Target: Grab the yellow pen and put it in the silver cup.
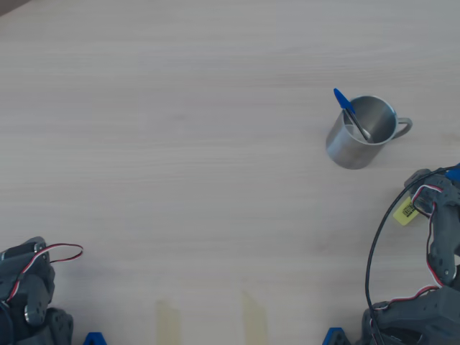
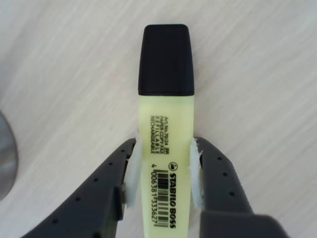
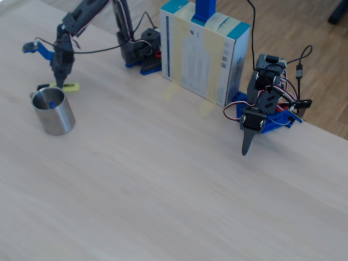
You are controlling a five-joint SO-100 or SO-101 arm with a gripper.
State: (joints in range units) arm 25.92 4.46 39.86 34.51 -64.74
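Observation:
The yellow pen (image 2: 166,144) lies flat on the wooden table, black cap pointing away from the wrist camera. My gripper (image 2: 165,147) is shut on it, the white pads pressing both sides of its yellow body. From overhead, only the pen's labelled end (image 1: 405,211) shows beside the gripper (image 1: 418,203), just below and right of the silver cup (image 1: 359,136). The fixed view shows the gripper (image 3: 64,83) pointing down onto the yellow pen (image 3: 69,87) just behind the silver cup (image 3: 53,114). A grey blur at the wrist view's left edge is the cup (image 2: 6,158).
A thin blue pen (image 1: 343,105) stands in the cup. A second idle arm (image 3: 260,111) sits at the table's far edge, also seen at the overhead view's bottom left (image 1: 29,295). A tall blue-and-white box (image 3: 204,54) stands between the two arm bases.

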